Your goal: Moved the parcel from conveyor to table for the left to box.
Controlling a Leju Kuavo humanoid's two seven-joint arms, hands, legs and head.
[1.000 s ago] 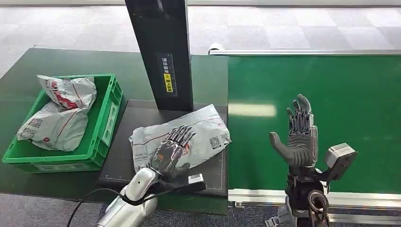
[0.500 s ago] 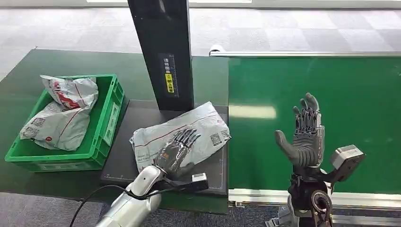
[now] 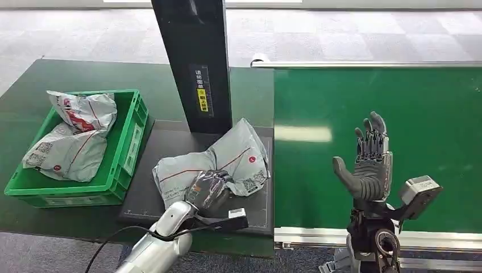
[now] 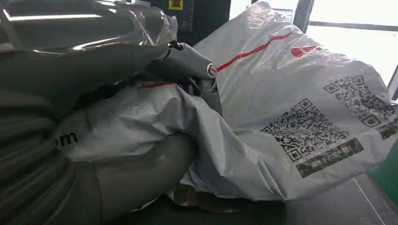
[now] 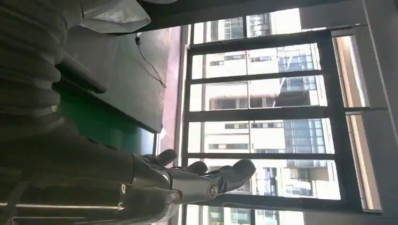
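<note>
The left hand (image 3: 208, 189) is closed on the parcel (image 3: 219, 165). Its fingers have bunched up the near side of the grey bag, so the plastic is crumpled and the far end stands up a little. In the left wrist view the thumb (image 4: 141, 178) is tucked under a fold of the bag and the other fingers press from the other side. The hold looks firm.

The parcel is off the belt (image 3: 386, 108). It lies on the dark mat (image 3: 142, 193) on the desk (image 3: 74, 71), just in front of the black post (image 3: 196, 62). So I think the first part of the job is done. What is left is the boxing: the left hand has to lift the parcel and carry it over to the green box (image 3: 122, 151), which sits just beside the mat. Two more grey bags (image 3: 71, 142) are in the box, and there looks to be room on top of them. The bag is soft and floppy, so it may sag or slip on the way.

The right hand (image 3: 368, 165) is up over the belt with its fingers spread apart. It holds nothing.

The desk top is dark green. The belt is a brighter green, with a silver rail (image 3: 364, 63) at its far edge. Past them the floor (image 3: 341, 28) has pale grey squares. The right wrist view shows tall windows (image 5: 277, 136) with buildings outside.
</note>
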